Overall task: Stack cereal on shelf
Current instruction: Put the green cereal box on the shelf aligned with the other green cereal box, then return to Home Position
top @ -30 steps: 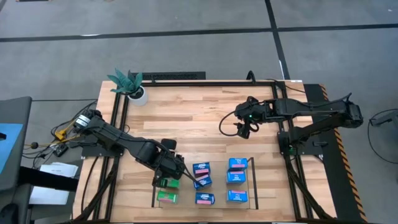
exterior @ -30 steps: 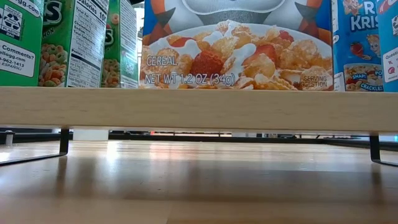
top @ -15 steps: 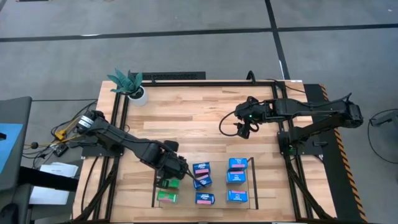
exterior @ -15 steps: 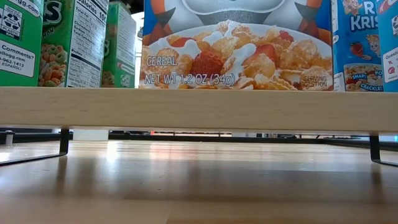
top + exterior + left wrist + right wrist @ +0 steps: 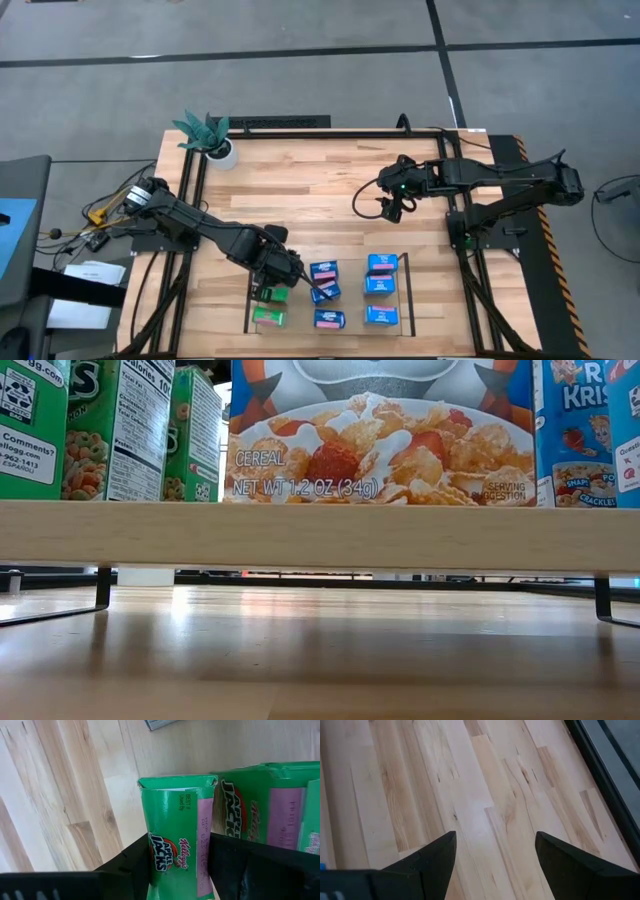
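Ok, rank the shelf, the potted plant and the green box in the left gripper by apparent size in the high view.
1. Shelf, several boxes wide.
2. Potted plant.
3. Green box in the left gripper, partly hidden by it, yet clearly smallest.

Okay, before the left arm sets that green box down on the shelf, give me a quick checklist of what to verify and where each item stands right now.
1. Left gripper shut on the green box: ok.
2. Box upright between the fingers: ok.
3. Gripper over the shelf's left end, behind the green box already there: ok.
4. Box bottom clear of the shelf base: cannot tell.
5. Right gripper open over bare table, away from the shelf: ok.
6. Blue boxes clear of the drop spot: ok.
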